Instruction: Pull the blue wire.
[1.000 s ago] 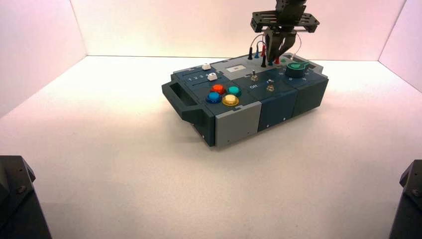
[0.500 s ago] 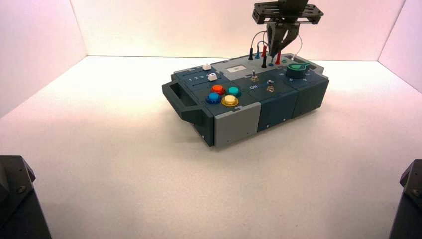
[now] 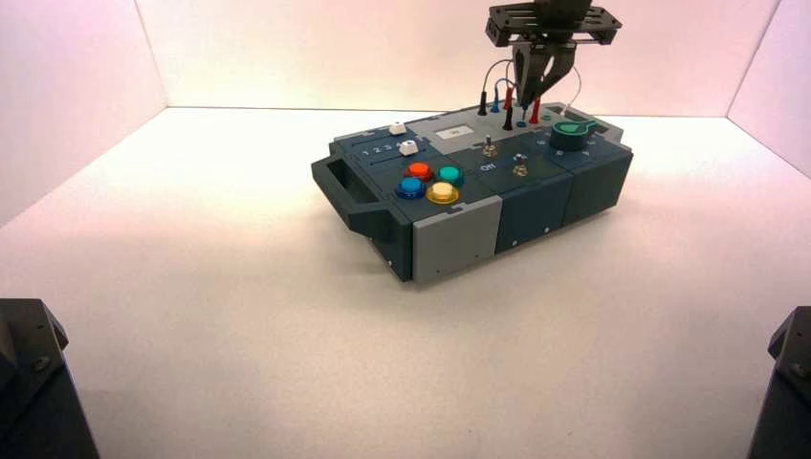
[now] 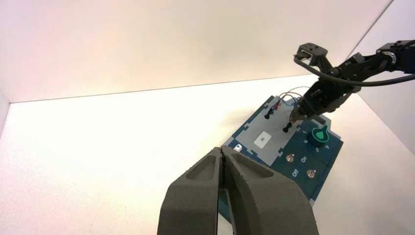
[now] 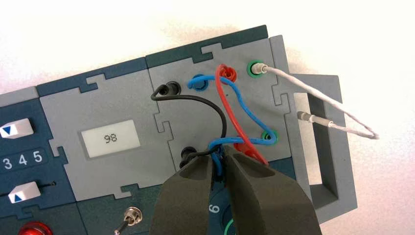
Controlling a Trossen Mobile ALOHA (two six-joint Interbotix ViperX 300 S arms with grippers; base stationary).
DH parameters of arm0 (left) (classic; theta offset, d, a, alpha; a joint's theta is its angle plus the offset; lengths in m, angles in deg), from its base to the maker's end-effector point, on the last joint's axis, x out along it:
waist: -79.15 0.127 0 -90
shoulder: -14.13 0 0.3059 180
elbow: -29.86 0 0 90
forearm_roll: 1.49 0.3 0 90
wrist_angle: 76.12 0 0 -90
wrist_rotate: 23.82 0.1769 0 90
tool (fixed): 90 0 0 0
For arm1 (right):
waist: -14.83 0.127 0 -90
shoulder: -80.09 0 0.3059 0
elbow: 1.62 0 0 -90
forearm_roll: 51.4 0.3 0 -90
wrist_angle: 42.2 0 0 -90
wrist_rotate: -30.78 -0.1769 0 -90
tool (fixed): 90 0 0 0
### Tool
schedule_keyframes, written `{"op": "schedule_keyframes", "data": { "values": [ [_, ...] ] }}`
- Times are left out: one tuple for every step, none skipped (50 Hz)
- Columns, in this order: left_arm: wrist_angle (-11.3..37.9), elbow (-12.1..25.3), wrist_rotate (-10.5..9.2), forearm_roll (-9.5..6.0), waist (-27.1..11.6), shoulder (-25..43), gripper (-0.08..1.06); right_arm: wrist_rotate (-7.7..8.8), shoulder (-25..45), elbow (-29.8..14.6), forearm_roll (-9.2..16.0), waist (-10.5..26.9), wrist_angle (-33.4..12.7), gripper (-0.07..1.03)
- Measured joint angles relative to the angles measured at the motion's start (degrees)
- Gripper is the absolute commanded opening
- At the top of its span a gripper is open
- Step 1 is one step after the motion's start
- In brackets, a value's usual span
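Beside the "98" display [image 5: 110, 138], right hand [image 5: 219, 159] pinches blue wire [image 5: 244, 108].

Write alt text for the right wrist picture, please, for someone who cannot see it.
The right tool pinches the blue wire near one end, above a grey panel with black, red and white wires plugged in. A small display reads 98.

The right gripper [image 5: 220, 169] had dark grey tapered fingers [image 5: 188, 191] (matte), under a black perforated bracket [image 3: 550, 21].

blue wire [image 5: 243, 108] near plug hidden between right gripper [image 5: 221, 157] fingers, knob mostly covered
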Motion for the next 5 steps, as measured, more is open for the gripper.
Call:
{"op": "schedule_keyframes", "data": {
  "values": [
    [0.0, -0.09, 0.09, 0.0, 0.0, -0.09, -0.03, 0.09, 0.0, 0.0, -0.09, 0.0, 0.0, -0.02],
    [0.0, -0.18, 0.0, 0.0, 0.0, -0.18, -0.03, 0.0, 0.0, 0.0, -0.09, 0.0, 0.0, -0.02],
    [-0.09, -0.44, 0.09, 0.0, 0.0, -0.26, -0.03, 0.0, 0.0, -0.09, 0.0, 0.0, 0.0, 0.0],
    [-0.09, -0.62, 0.09, 0.0, 0.0, -0.26, -0.03, 0.0, 0.0, -0.18, -0.09, 0.0, 0.0, 0.01],
    [-0.09, -0.62, 0.09, 0.0, 0.0, -0.26, -0.03, 0.09, 0.0, -0.18, 0.0, 0.0, -0.09, 0.03]
  ]
}}
